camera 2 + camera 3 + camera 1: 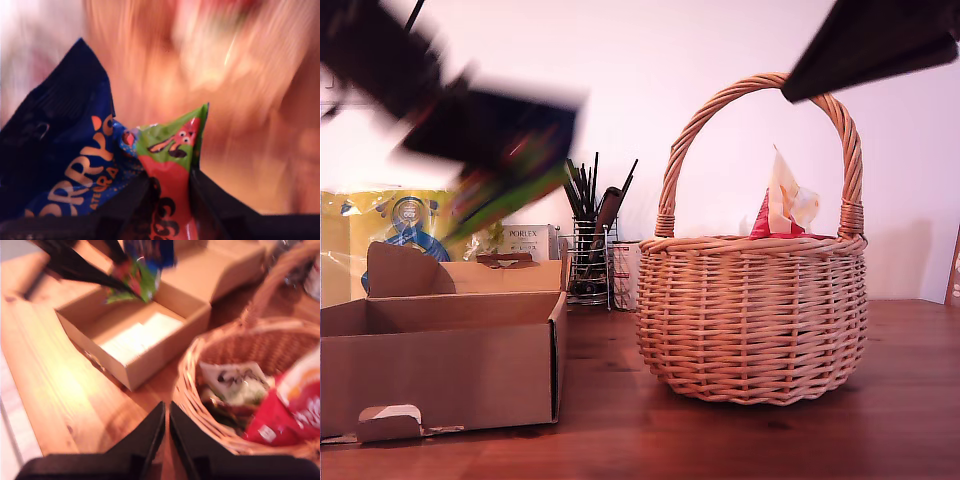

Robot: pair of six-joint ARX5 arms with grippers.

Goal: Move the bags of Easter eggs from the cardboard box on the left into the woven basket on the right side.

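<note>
So my first gripper (170,190) is clamped on two bags at once: a dark blue Terry's bag (65,165) and a green-and-red bag (172,150), both pinched between its black fingers (215,205). Exterior view shows that arm blurred, up in the air above the cardboard box (440,370), w/ the bags dangling under it as a green/blue streak (505,185). Second wrist view has the same pair hanging over the box's open top (137,277).

Box sits at the exterior view's left on the wooden table (720,440), flaps up, tab cut-out in its front wall. Inside, only pale flat sheets (140,335) visible on the bottom.

Woven basket (755,310) stands at the exterior view's right, just beside the box but not touching. Already in it: a red bag (295,415), a white bag w/ dark print (235,382) and a cream bag (788,205) poking above the rim.

My second gripper (166,435) is empty, jaws pressed together, held above the table next to the basket rim.

Behind the box: a yellow-and-blue pack (390,225) and a wire holder of utensils (590,250).
</note>
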